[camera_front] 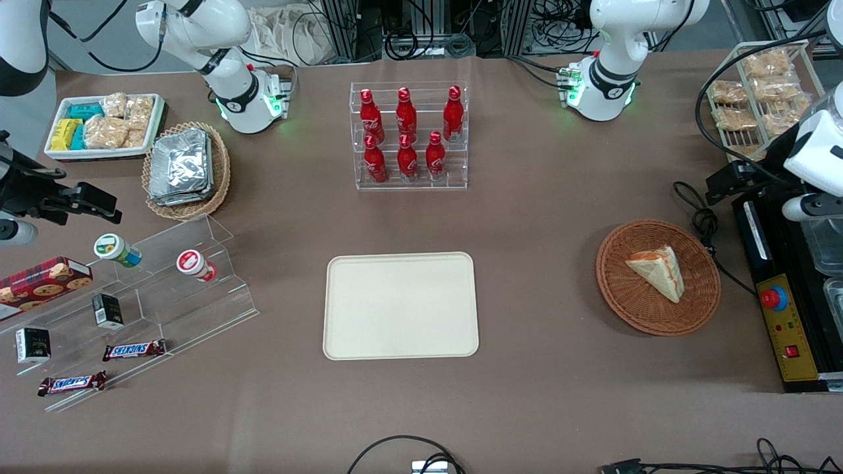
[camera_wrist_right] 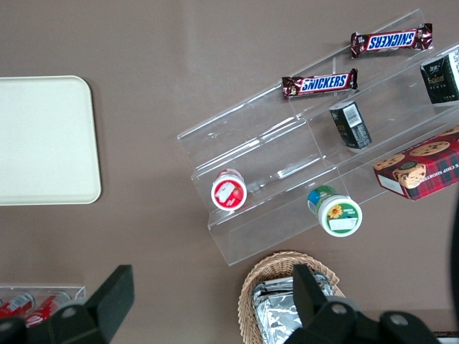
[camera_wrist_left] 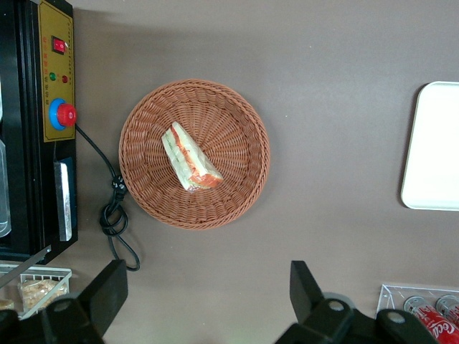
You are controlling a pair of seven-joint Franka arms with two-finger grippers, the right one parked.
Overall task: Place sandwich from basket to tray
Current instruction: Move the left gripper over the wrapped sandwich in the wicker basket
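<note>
The sandwich [camera_front: 658,271], a pale bread wedge with orange-red filling, lies in the round reddish-brown wicker basket [camera_front: 619,296] toward the working arm's end of the table. The left wrist view shows the sandwich [camera_wrist_left: 190,159] in the middle of the basket [camera_wrist_left: 237,122]. The cream tray [camera_front: 400,306] lies flat mid-table, nothing on it; its edge shows in the left wrist view [camera_wrist_left: 437,150]. My left gripper [camera_front: 724,183] is open and holds nothing. It hangs high above the table, beside the basket and a little farther from the front camera [camera_wrist_left: 208,281].
A black control box with a red stop button [camera_front: 774,297] and a coiled black cable [camera_front: 705,224] lie beside the basket. A clear rack of red bottles [camera_front: 408,135] stands farther back than the tray. A wire rack of brownish snack packs [camera_front: 764,85] stands near the working arm.
</note>
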